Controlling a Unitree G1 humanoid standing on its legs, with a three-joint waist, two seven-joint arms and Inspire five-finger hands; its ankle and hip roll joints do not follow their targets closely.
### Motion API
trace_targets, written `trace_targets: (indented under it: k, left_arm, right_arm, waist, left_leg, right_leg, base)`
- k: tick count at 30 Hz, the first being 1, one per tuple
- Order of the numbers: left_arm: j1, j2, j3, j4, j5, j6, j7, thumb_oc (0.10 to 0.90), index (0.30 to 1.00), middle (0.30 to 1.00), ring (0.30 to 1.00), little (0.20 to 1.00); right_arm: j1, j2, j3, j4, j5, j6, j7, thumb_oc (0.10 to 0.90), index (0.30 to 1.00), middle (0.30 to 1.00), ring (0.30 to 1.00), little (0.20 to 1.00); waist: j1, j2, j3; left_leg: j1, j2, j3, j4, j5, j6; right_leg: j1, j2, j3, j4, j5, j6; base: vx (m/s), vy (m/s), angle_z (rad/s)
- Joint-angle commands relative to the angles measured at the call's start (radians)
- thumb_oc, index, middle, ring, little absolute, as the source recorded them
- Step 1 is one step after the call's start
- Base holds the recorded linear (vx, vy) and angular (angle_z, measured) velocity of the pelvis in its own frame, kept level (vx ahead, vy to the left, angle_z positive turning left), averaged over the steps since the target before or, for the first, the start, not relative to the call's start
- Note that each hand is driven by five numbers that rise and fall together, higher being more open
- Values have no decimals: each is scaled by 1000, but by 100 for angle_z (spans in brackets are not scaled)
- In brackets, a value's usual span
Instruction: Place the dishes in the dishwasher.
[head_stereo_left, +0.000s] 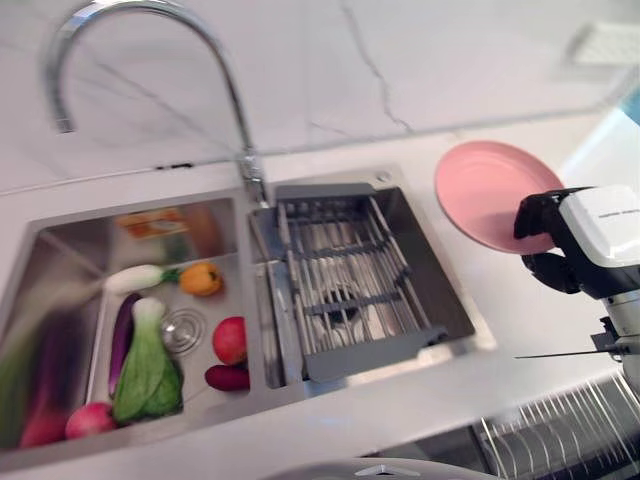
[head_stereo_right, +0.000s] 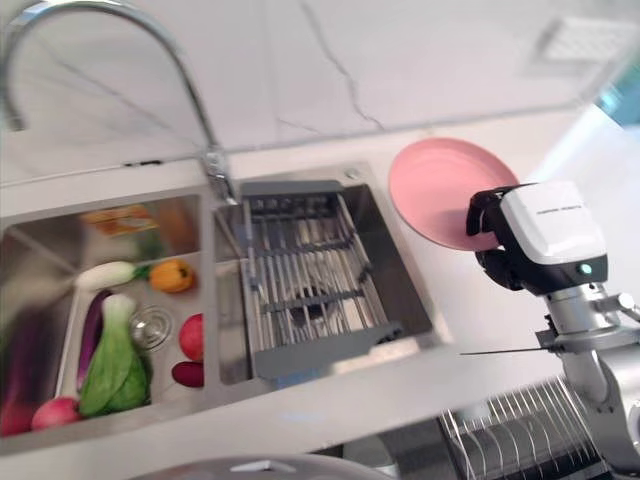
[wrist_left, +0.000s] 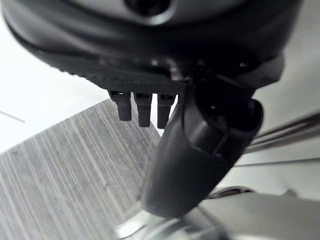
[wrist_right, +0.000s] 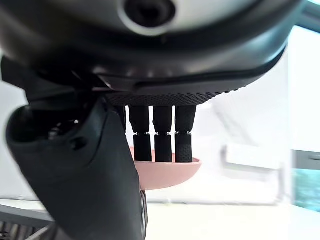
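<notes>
A double sink (head_stereo_left: 40, 245) is set into the counter (head_stereo_left: 520, 330). Vegetables (head_stereo_left: 150, 365) are held in its left basin; a rack (head_stereo_left: 345, 280) is laid in the right one. The faucet (head_stereo_left: 245, 165) is mounted behind the divide. A plate (head_stereo_left: 485, 190) is gripped by the right hand (head_stereo_left: 545, 245) beside the sink's right edge — near the counter's back edge.

Counter (head_stereo_left: 420, 395): white, with double sink (head_stereo_left: 60, 250).
Left basin: vegetables.
Right basin: grey rack (head_stereo_left: 350, 280).
Pink plate (head_stereo_left: 485, 190): right robot hand (head_stereo_left: 540, 235) at its edge.
</notes>
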Motion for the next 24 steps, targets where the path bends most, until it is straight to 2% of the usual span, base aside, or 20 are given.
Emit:
trace_targets:
  k: [1, 3, 5, 7, 8, 10, 13, 14, 15, 17, 18, 24]
  left_arm:
    - [-149, 71, -16, 3, 28, -7, -16, 800, 900, 900, 900, 900]
    - [-150, 86, -25, -9, 49, -3, -17, 800, 900, 900, 900, 900]
    - [-137, 91, 1, -5, 43, 2, -20, 800, 900, 900, 900, 900]
    - [-124, 87, 27, -1, 36, 5, -27, 800, 900, 900, 900, 900]
    - [-117, 85, 32, 2, 39, 6, -31, 800, 900, 900, 900, 900]
    - [-114, 77, 44, 2, 28, 7, -30, 800, 900, 900, 900, 900]
    - [-108, 57, 62, 6, 23, 9, -34, 800, 900, 900, 900, 900]
    - [-108, 57, 61, 6, 23, 9, -34, 800, 900, 900, 900, 900]
    - [-105, 40, 80, 10, -7, 12, -36, 800, 900, 900, 900, 900]
    - [-105, 39, 81, 9, -7, 12, -36, 800, 900, 900, 900, 900]
    - [-105, 37, 74, 15, -1, 15, -44, 800, 900, 900, 900, 900]
    - [-104, 28, 60, 12, -14, 14, -52, 800, 900, 900, 900, 900]
  right_arm:
    - [-144, -48, -62, -12, -31, 70, -135, 400, 300, 300, 300, 300]
    - [-144, -29, -58, 1, -40, 78, -146, 400, 300, 300, 300, 300]
    - [-117, -19, -66, 5, -55, 78, -144, 400, 300, 300, 300, 300]
    - [-94, -18, -84, 3, -71, 80, -125, 400, 300, 300, 300, 300]
    - [-96, -15, -90, 3, -79, 84, -125, 400, 300, 300, 300, 300]
    - [-103, -16, -79, 16, -77, 92, -116, 400, 300, 300, 300, 300]
    - [-78, -6, -68, 41, -59, 83, -89, 400, 300, 300, 300, 300]
    - [-77, -6, -69, 40, -59, 83, -88, 400, 300, 300, 300, 300]
    - [-70, -5, -52, 50, -42, 79, -55, 400, 300, 300, 300, 300]
    - [-73, -7, -50, 52, -41, 79, -56, 400, 300, 300, 300, 300]
    - [-79, -11, -25, 74, -24, 75, -41, 400, 300, 300, 300, 300]
    - [-107, -54, 37, 121, -6, 67, -12, 400, 300, 300, 300, 300]
  waist:
    - [-19, -22, -37]
    - [-9, -16, -36]
    - [15, -8, -41]
    - [34, -13, -50]
    - [50, -22, -61]
    - [68, -30, -65]
    - [69, -23, -60]
    - [69, -23, -60]
    - [63, -3, -51]
    - [61, -2, -50]
    - [63, 9, -34]
    - [71, 36, 5]
  left_leg:
    - [-32, 80, 2, 3, -53, -57]
    - [-50, 89, 48, 3, -40, -47]
    - [-53, 96, 97, 3, -35, -38]
    - [-58, 89, 139, 3, -29, -33]
    - [-60, 74, 143, 3, -52, -35]
    - [-62, 82, 197, 3, -37, -48]
    - [-51, 80, 197, 6, -23, -54]
    - [-50, 80, 196, 6, -23, -55]
    - [-40, 86, 186, 5, -14, -64]
    - [-39, 87, 186, 5, -13, -65]
    - [-51, 105, 195, 3, 30, -72]
    - [-66, 130, 168, 5, 60, -93]
  right_leg:
    - [-6, -183, -26, 17, -21, 50]
    - [28, -156, -64, 70, -83, 23]
    - [78, -137, -162, 181, -198, -2]
    - [140, -122, -213, 209, -259, -9]
    - [193, -137, -242, 175, -272, -3]
    - [218, -151, -293, 52, -242, 8]
    - [222, -151, -275, 15, -245, 11]
    - [223, -150, -276, 15, -246, 10]
    - [221, -149, -290, 15, -255, 5]
    - [221, -149, -290, 15, -255, 4]
    - [217, -131, -305, 15, -248, -14]
    - [225, -115, -346, 15, -265, -32]
  base:
    - [-299, 127, -200]
    - [-233, 115, -92]
    - [-141, 140, -131]
    - [-77, 76, -92]
    - [-64, 4, -93]
    - [-42, -45, -104]
    - [-13, -72, -118]
    - [17, -106, -26]
    - [-8, -71, -11]
    - [-54, -90, 0]
    - [-97, -144, 4]
    - [-61, -88, 24]
